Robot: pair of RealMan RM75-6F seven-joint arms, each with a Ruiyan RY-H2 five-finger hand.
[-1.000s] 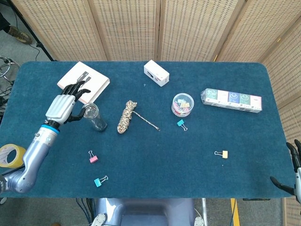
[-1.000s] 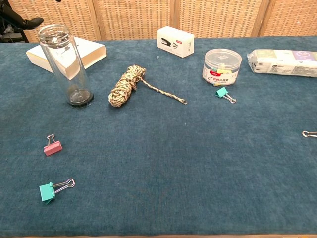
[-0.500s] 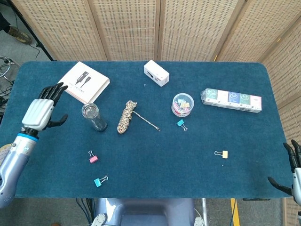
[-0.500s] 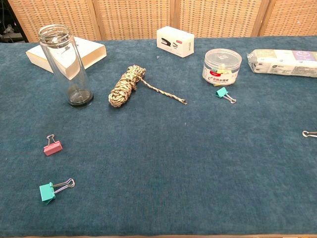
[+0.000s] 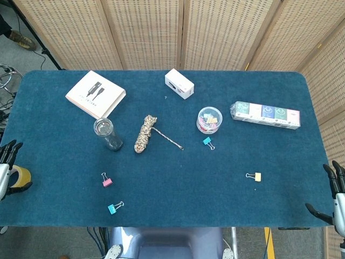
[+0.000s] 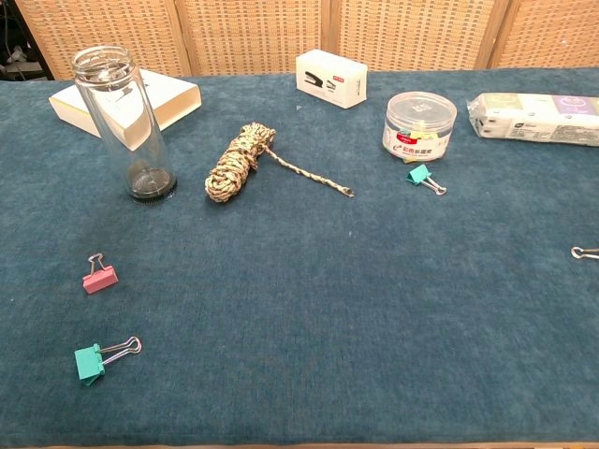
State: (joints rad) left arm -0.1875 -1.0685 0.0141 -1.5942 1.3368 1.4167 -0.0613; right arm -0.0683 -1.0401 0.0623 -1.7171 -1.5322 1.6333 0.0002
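No legible text, label on round tub (image 6: pixel 419 124) too small to read

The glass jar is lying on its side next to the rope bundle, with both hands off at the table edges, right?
Not quite. The glass jar stands upright, as the chest view shows. It is beside the rope bundle, and the left hand and right hand are off at the table edges.
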